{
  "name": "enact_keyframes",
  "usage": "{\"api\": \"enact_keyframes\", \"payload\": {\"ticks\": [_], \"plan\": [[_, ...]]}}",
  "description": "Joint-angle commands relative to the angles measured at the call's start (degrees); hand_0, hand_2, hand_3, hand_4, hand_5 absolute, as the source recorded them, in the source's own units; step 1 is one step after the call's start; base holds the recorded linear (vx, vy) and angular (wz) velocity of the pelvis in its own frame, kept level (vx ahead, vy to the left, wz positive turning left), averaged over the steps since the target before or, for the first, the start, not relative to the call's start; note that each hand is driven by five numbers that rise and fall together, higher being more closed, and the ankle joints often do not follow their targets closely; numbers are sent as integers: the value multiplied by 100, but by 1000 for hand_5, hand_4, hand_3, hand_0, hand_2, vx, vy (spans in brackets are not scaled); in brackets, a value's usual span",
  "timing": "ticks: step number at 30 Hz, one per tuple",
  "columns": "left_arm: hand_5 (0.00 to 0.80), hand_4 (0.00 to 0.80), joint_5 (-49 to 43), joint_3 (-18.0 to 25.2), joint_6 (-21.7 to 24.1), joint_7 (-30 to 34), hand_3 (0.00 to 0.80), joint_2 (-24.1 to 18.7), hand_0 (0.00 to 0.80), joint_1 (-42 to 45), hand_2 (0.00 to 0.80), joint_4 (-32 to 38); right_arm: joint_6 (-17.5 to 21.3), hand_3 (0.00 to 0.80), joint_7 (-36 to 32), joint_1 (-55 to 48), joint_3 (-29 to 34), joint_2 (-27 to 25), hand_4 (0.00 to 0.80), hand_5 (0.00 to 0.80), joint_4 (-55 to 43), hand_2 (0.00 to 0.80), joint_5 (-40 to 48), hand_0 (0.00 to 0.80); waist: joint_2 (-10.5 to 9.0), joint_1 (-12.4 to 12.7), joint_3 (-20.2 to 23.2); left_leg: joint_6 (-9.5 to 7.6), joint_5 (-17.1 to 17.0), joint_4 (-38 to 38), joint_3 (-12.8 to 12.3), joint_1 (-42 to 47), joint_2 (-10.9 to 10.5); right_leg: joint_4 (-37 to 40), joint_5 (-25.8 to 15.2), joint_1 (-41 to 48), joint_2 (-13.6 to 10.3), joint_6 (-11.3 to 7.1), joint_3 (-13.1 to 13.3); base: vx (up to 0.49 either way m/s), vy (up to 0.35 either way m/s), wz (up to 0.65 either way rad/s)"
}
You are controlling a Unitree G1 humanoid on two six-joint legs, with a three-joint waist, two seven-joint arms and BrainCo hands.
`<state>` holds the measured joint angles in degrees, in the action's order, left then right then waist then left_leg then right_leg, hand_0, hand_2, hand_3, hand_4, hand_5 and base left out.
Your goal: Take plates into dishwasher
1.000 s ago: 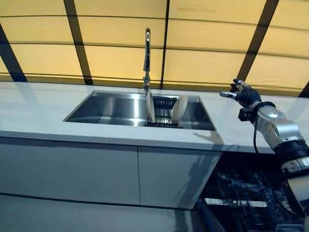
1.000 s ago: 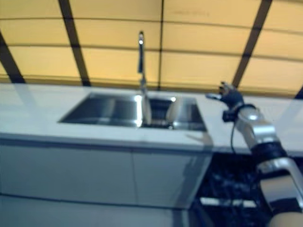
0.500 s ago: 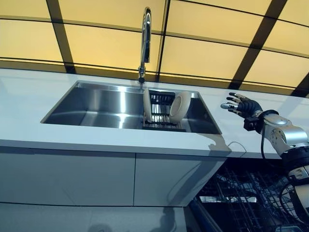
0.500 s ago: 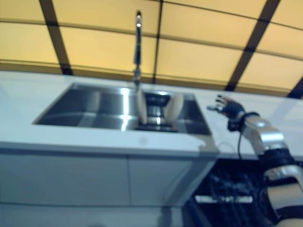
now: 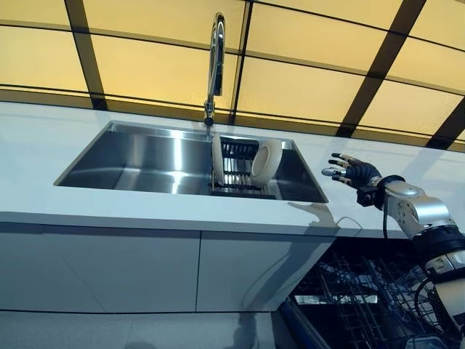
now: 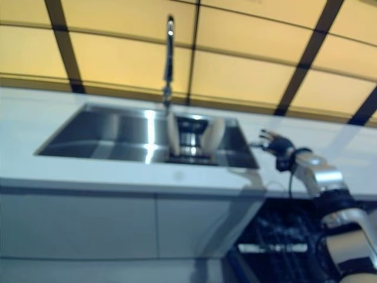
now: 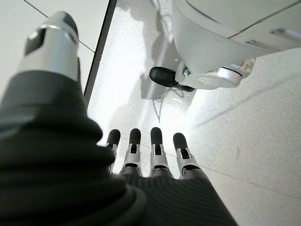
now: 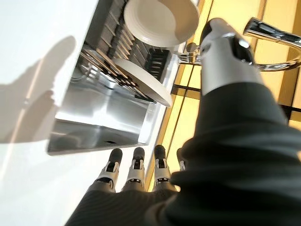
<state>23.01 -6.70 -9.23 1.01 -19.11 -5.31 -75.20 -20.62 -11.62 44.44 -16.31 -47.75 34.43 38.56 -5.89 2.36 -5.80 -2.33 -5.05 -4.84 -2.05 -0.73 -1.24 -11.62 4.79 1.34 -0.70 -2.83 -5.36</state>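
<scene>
Reaching toward two plates [image 5: 266, 161] racked in sink [image 5: 145, 156]; right robot hand [image 5: 350, 171] released above tabletop [image 5: 378, 207] (nothing grasped); next: grip nearer plate.

You get warm amber light from the glowing wall panels [image 5: 305, 80] behind the sink [image 5: 145, 156]. Its steel basin throws bright glare streaks, and the faucet [image 5: 216, 54] glints. The right hand [image 5: 350, 171] casts a soft shadow on the pale table [image 5: 43, 138]. Your right eye view is blurred; the left eye view is crisp.
</scene>
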Motion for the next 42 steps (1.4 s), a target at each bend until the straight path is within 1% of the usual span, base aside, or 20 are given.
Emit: {"api": "enact_keyframes", "payload": {"ticks": [1, 3, 5, 6, 7, 8, 9, 17, 21, 26, 27, 29, 30, 32, 33, 34, 36, 37, 39, 42], "plan": [[0, 0, -332, -118, 17, 160, 0, -341, 0, 85, 0, -75, 156, 0, 133, 176, 30, -216, 0, 0, 49, 0, -40, 0, -12, 75, -40, 49, 604, 726, 95, 167, 144, -1176, -1770, -911, -918, -596, 277, 201, 9, 37], [0, 0, -293, -71, -25, 176, 0, -408, 0, 118, 0, -69, 33, 0, 136, 221, 30, -269, 0, 0, 31, 0, -100, 0, -35, 16, -75, 83, 612, 605, 175, 334, 43, -745, -1731, -1008, -824, -577, 157, 236, -56, 52], [0, 0, -326, -13, -4, 164, 0, -393, 0, 190, 0, -41, -2, 0, 87, 302, 9, -329, 0, 0, 103, 0, -44, 0, -65, -70, -118, 112, 680, 433, 341, 574, -63, 56, -1662, -1104, -714, -551, -66, 234, -129, 24], [0, 0, -257, -52, 36, 119, 0, -366, 0, 196, 0, -35, 36, 0, 41, 354, 2, -325, 0, 0, 191, 0, -59, 0, -59, -137, -138, 107, 741, 382, 480, 660, -101, 450, -1601, -1198, -587, -541, -44, 141, -105, 17], [0, 0, -246, -56, 45, 113, 0, -361, 0, 197, 0, -35, 43, 0, 34, 363, -3, -325, 0, 0, 202, 0, -63, 0, -50, -147, -143, 108, 750, 375, 497, 674, -96, 486, -1595, -1194, -570, -537, -48, 96, -88, 30], [0, 0, -147, -136, 84, 140, 0, -346, 0, 137, 0, 33, 38, 0, 134, 397, -7, -308, 0, 0, 177, 0, 11, 0, -31, -241, -186, 44, 820, 369, 686, 695, -154, 544, -1521, -1372, -432, -490, 144, 60, -94, 35], [0, 0, 7, -141, 94, 174, 0, -325, 0, 95, 0, 84, -15, 0, 166, 382, -11, -299, 0, 0, 89, 0, 109, 0, -63, -255, -156, 49, 809, 359, 752, 660, -192, 776, -1484, -1206, -378, -453, 245, 54, -87, 43], [0, 0, -520, -167, 223, 384, 0, -128, 0, 176, 0, -26, -313, 0, 87, 307, 13, -165, 0, 0, -16, 0, -24, 0, -65, -159, 18, 248, 593, 16, 465, 704, -10, 1343, -1257, -391, -313, -353, 66, 79, -85, 37], [0, 0, -660, -295, 308, 348, 0, -75, 0, 256, 0, -23, -328, 0, 187, 179, 68, -129, 0, 0, -26, 0, -113, 0, -36, -130, -16, 314, 550, -16, 328, 639, 64, 1370, -1183, -295, -351, -366, -45, 35, -48, -14], [0, 0, -506, -193, 210, 259, 0, -140, 0, 286, 0, -22, -383, 0, 200, 162, 41, -173, 0, 0, -62, 0, -209, 0, -21, -177, -17, 354, 594, 24, 157, 690, 203, 1289, -1089, -319, -379, -346, -99, 23, -53, -7], [0, 0, -435, -160, 228, 221, 0, -133, 0, 296, 0, -26, -365, 0, 185, 193, 26, -186, 0, 0, -33, 0, -176, 0, -22, -190, -18, 380, 619, 80, 116, 719, 261, 1250, -1047, -325, -375, -316, -87, -1, -46, -12], [0, 0, -372, -104, 401, 132, 0, -83, 0, 312, 0, -67, -329, 0, 131, 348, -31, -239, 0, 0, 112, 0, -84, 0, -104, -202, -64, 533, 645, 1037, 0, 454, 501, 1131, -940, -273, -396, -142, -51, -5, -52, -9], [0, 0, -374, -100, 441, 131, 0, -76, 0, 316, 0, -72, -316, 0, 155, 360, -47, -242, 0, 0, 118, 0, -53, 0, -136, -193, -92, 542, 583, 1393, 24, 331, 494, 1122, -939, -269, -408, -113, -47, -5, -61, -1], [0, 0, -408, -80, 571, 218, 0, -52, 0, 346, 0, -25, -241, 0, 392, 320, -65, -228, 0, 0, 65, 0, 182, 0, -205, -35, -288, 591, 180, 2315, 250, -397, 426, 1117, -915, -128, -386, -6, -6, 46, -25, 4], [0, 0, -426, -90, 617, 288, 0, -40, 0, 379, 0, 88, -213, 0, 577, 233, -16, -147, 0, 0, -60, 0, 211, 0, -133, 156, -450, 706, -115, 1976, 173, -839, 453, 1217, -893, 167, -303, -38, -27, 128, 97, 8], [0, 0, -369, -125, 609, 360, 0, -52, 0, 367, 0, 145, -148, 0, 626, 255, -37, -90, 0, 0, -28, 0, 118, 0, -38, 217, -538, 756, -202, 1414, -66, -888, 501, 1292, -883, 322, -247, -86, -33, 124, 116, -4], [0, 0, -417, -211, 487, 353, 0, -47, 0, 338, 0, 245, -94, 0, 685, 269, -28, -57, 0, 0, -39, 0, 130, 0, 32, 241, -608, 729, -289, 980, -234, -787, 479, 1360, -839, 454, -224, -91, 3, 101, 152, -29], [0, 0, -271, -397, 276, 337, 0, -77, 0, 264, 0, 338, -197, 0, 692, 262, 47, -40, 0, 0, -224, 0, 203, 0, 93, 180, -547, 664, -240, 602, -134, -626, 282, 1443, -879, 439, -246, -141, 55, 102, 230, -42], [0, 0, -238, -403, 252, 343, 0, -80, 0, 177, 0, 329, -299, 0, 717, 148, 137, -78, 0, 0, -489, 0, 198, 0, 128, 115, -454, 650, -249, 241, -127, -389, 281, 1522, -913, 417, -303, -229, 1, 49, 144, -31], [0, 0, -305, -459, 345, 325, 0, -76, 0, 140, 0, 216, -242, 0, 522, 140, 217, -215, 0, 0, -434, 0, 284, 0, 88, 39, -264, 600, -57, 52, 5, 7, 243, 1566, -1001, 276, -388, -356, -45, 49, 30, -46]]}}
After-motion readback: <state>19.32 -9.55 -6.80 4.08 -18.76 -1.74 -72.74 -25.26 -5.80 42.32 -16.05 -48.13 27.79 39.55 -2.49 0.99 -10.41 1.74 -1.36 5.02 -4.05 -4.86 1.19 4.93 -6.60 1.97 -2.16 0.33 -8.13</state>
